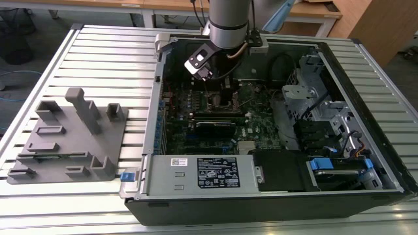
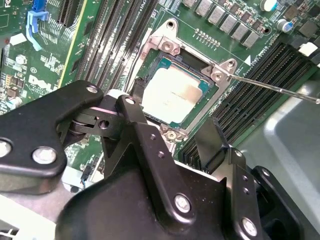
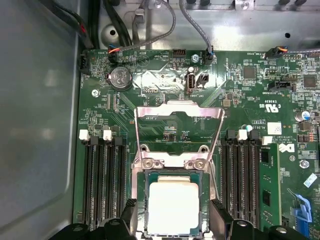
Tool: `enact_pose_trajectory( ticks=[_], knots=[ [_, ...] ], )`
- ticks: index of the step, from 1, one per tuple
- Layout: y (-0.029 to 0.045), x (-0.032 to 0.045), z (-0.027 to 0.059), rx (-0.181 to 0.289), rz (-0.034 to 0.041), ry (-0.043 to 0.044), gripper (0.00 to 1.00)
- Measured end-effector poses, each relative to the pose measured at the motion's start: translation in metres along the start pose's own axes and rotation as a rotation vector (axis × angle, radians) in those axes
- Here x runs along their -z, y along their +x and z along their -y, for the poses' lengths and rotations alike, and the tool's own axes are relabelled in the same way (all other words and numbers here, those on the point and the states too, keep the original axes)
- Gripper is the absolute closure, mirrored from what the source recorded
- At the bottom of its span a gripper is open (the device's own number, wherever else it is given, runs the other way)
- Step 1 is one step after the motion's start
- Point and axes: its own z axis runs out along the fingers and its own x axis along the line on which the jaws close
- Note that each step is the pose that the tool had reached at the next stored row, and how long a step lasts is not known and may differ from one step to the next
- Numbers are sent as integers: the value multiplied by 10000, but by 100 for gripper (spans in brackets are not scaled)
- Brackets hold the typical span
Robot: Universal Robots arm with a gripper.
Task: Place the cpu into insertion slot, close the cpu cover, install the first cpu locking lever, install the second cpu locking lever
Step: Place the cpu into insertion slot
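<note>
The cpu, a pale square chip, lies flat in the insertion slot on the green board. The cpu cover, a silvery frame with a square cut-out, is swung back and open beyond the socket. My gripper hovers just over the chip, open, with one black finger on each side of the socket and nothing held. A thin metal locking lever sticks out sideways from the socket corner, unlatched. In the exterior view the gripper reaches down into the open computer case.
Black memory slots flank the socket on both sides. A black graphics card lies close to the socket, with the power supply nearer the case front. A grey fixture stands at the exterior view's left, and drive cages at its right.
</note>
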Motion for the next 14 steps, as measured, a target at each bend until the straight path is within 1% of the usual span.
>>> enact_pose_trajectory(
  ticks=[7, 9, 11, 12, 14],
  knots=[
    [-1, 7, 0, 0, 3, 2, 33],
    [-1, 8, 0, 0, 3, 2, 34],
    [-1, 10, -1, 1, 3, 2, 47],
    [-1, 11, -1, 0, 3, 2, 47],
    [-1, 12, -1, 0, 3, 2, 58]
  ],
)
